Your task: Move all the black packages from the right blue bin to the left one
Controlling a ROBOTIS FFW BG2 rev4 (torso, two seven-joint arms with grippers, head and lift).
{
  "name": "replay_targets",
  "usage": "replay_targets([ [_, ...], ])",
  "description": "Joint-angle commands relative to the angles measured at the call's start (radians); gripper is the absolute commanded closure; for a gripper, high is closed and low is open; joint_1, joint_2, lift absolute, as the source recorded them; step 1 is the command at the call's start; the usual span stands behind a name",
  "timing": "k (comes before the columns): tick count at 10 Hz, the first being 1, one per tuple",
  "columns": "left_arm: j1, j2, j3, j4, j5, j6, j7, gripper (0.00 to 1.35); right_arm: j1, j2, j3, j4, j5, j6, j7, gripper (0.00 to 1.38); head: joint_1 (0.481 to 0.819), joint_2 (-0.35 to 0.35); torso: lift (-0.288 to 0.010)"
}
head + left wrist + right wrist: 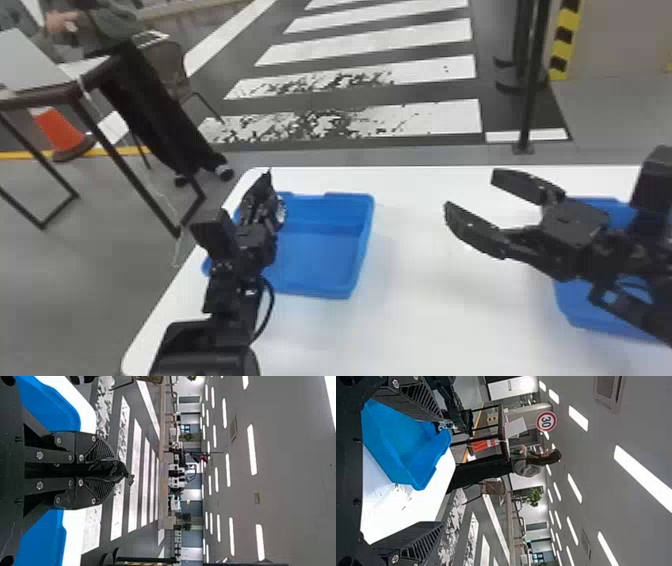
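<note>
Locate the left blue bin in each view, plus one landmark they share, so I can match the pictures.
Head view: left blue bin left of centre, on the white table.
Left wrist view: left blue bin behind the left gripper, blue showing on both sides of it.
Right wrist view: left blue bin beyond the right gripper, partly hidden by one finger.
Shared landmark: white crosswalk stripes.
</note>
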Motion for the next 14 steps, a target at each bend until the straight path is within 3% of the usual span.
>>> replay_targets([
  [1, 0.009, -0.001, -0.003, 0.002, 0.027, -0.028, -0.001, 0.44, 0.023, 0.004, -0.058, -0.003, 0.003, 0.008, -0.001, 0.1, 0.666, 0.35, -0.168],
  [2, 0.021, -0.001, -0.029, 0.0, 0.054, -0.05, -0.01, 0.13, 0.048, 0.01, -0.102, -0.011, 0.003, 0.03, -0.011, 0.1, 0.671, 0.35, -0.168],
  [3, 0.034, 0.001, -0.055, 0.0, 0.08, -0.094, -0.022, 0.09, 0.077, 0.017, -0.155, -0.045, 0.019, 0.06, -0.034, 0.1, 0.674, 0.35, -0.168],
  [6, 0.122, 0.005, -0.13, -0.088, 0.154, -0.139, -0.068, 0.15, 0.158, 0.04, -0.299, -0.138, 0.079, 0.195, -0.113, 0.1, 0.685, 0.265, -0.168],
  [8, 0.178, 0.004, -0.186, -0.172, 0.16, -0.136, -0.068, 0.15, 0.146, 0.048, -0.365, -0.116, 0.155, 0.281, -0.14, 0.1, 0.695, 0.171, -0.168],
  [11, 0.188, 0.01, -0.258, -0.206, 0.154, -0.119, -0.07, 0.15, 0.058, 0.053, -0.381, 0.053, 0.244, 0.31, -0.169, 0.11, 0.695, 0.048, -0.168],
  [14, 0.183, 0.009, -0.26, -0.211, 0.154, -0.087, -0.075, 0.15, -0.001, 0.054, -0.349, 0.137, 0.232, 0.357, -0.175, 0.15, 0.695, -0.012, -0.168],
])
